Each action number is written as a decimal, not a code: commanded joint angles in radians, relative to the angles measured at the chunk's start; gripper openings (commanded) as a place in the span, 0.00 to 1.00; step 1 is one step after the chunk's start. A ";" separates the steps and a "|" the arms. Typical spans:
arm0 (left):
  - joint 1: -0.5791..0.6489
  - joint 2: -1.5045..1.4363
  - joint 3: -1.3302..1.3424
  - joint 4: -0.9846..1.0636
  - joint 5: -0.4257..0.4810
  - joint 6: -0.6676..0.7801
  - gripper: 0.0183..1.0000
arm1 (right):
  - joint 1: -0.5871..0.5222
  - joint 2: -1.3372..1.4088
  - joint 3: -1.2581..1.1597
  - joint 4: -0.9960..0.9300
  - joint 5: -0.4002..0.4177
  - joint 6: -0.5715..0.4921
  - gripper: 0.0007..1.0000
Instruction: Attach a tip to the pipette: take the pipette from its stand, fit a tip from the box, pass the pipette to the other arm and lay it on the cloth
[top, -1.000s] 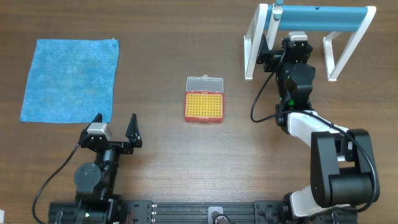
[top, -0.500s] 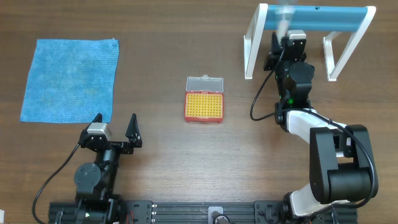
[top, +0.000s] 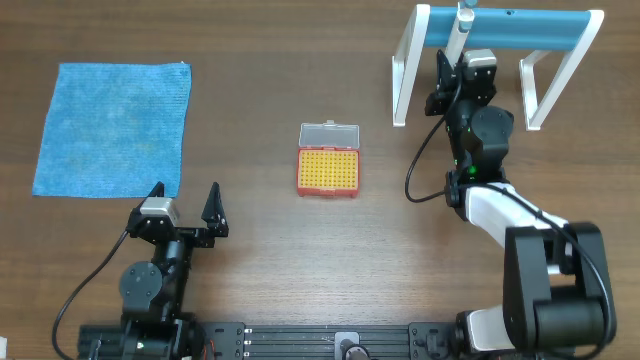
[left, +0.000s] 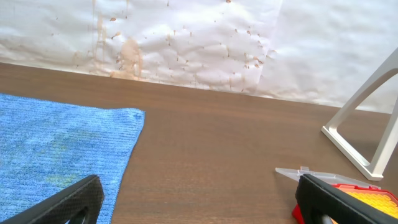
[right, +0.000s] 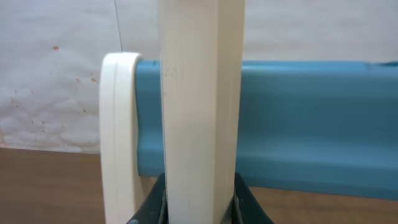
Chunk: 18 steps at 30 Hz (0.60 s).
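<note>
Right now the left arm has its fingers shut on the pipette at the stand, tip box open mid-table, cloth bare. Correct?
Wrong arm: it is the right arm's fingers that are shut on the pipette at the stand, as the right wrist view shows. The left arm's fingers are open, near the cloth. Tip box open mid-table and cloth bare both hold.

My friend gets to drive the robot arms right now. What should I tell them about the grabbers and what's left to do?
Right gripper is shut on the pipette, up at the stand.
Left gripper is open and empty, near the cloth's corner.
Tip box sits open mid-table.
Done: pipette gripped.
Left: lift it clear, fit a tip, pass it to the left arm, lay it on the cloth.
</note>
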 joint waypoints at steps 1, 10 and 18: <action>0.002 -0.005 -0.003 -0.004 -0.014 0.009 1.00 | 0.001 -0.080 -0.058 0.005 -0.010 -0.002 0.08; 0.002 -0.005 -0.003 -0.004 -0.014 0.009 1.00 | 0.336 -0.074 -0.212 0.432 -0.197 0.123 0.08; 0.002 -0.005 -0.003 -0.004 -0.014 0.009 1.00 | 0.496 0.116 -0.198 0.431 -0.192 0.118 0.08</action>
